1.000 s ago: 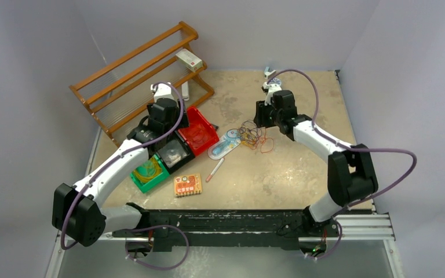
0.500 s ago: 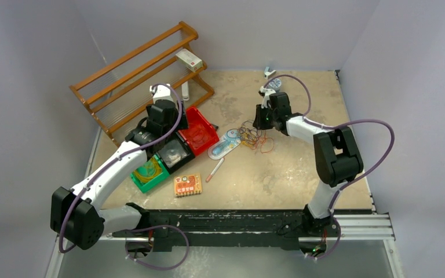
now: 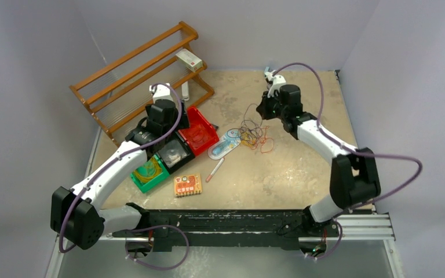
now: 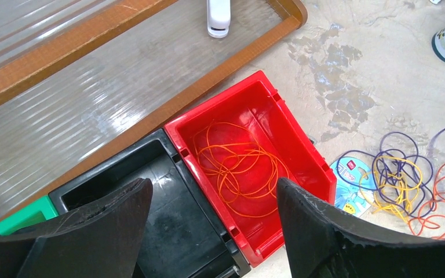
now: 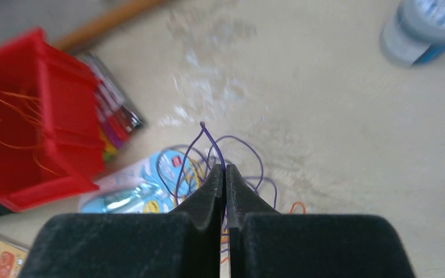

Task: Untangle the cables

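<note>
Since half a second ago the right gripper (image 5: 226, 171) has risen and drawn back; its pads are clamped on a purple wire (image 5: 207, 138), whose loop stands up. The other cables (image 3: 255, 136) lie knotted on the sandy table (image 3: 278, 174) beside a blue packet (image 3: 225, 145). We judge them light, limp and springy, best taken by one free loop. Our left gripper (image 4: 212, 188) hangs spread and empty over the red bin (image 4: 301, 152), where an orange wire (image 4: 237, 168) lies coiled

Around the jaws
A coil (image 4: 237, 168) lies in the bin (image 4: 294, 142) ahead of the left gripper (image 4: 213, 194) jaws; the tangle (image 4: 400, 179) lies right of them, below the right gripper (image 5: 225, 171).
</note>
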`<state>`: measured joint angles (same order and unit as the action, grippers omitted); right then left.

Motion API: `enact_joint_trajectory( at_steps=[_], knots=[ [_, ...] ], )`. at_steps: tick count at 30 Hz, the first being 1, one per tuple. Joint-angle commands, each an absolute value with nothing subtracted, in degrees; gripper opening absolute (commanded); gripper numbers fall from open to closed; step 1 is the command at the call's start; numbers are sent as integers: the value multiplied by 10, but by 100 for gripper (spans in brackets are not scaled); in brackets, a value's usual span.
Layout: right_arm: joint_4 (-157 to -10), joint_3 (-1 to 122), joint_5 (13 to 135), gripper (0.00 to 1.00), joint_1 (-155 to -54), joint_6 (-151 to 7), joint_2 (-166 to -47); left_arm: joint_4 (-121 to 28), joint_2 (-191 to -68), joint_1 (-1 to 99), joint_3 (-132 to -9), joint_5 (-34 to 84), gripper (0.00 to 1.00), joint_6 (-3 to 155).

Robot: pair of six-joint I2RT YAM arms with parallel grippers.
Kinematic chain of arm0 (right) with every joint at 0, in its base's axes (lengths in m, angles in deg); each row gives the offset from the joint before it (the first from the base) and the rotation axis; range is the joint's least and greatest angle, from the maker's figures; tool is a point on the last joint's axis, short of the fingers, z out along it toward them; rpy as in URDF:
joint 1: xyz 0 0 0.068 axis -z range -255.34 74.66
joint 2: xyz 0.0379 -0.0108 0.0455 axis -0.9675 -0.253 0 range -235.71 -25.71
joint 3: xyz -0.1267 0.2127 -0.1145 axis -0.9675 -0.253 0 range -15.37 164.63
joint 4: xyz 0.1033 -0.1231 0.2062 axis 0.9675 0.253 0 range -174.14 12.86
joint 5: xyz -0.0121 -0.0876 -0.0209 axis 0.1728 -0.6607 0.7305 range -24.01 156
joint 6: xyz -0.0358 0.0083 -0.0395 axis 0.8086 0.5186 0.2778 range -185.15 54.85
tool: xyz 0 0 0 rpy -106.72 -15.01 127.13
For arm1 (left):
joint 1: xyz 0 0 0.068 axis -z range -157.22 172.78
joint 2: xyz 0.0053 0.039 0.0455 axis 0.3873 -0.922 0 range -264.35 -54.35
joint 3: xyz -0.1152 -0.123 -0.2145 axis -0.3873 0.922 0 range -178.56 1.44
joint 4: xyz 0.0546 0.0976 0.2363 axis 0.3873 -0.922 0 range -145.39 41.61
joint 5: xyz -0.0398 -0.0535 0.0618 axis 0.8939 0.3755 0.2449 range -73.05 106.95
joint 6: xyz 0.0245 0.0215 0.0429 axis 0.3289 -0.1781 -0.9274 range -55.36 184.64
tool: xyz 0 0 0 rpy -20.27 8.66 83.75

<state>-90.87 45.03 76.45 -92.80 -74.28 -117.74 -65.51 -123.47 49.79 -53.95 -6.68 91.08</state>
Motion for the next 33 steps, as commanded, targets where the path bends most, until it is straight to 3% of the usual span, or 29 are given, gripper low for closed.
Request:
enact_joint_trajectory(
  at_steps=[1,7,18,22,27,33],
  knots=[
    [-964,448,754,0,-925,-703,-1087,-631,-1237,494,-569,-44,79,914],
    [-975,448,778,0,-926,-675,-1008,-504,-1183,494,-505,102,85,875],
    [-915,487,893,0,-926,-612,-980,-217,-1208,494,-457,278,84,868],
    [-935,469,929,0,-926,-626,-967,-247,-1274,495,-517,357,83,875],
    [-972,446,938,0,-926,-648,-959,-243,-1350,495,-555,394,82,926],
    [-998,428,943,0,-926,-674,-960,-202,-1386,510,-548,341,82,961]
  ],
)
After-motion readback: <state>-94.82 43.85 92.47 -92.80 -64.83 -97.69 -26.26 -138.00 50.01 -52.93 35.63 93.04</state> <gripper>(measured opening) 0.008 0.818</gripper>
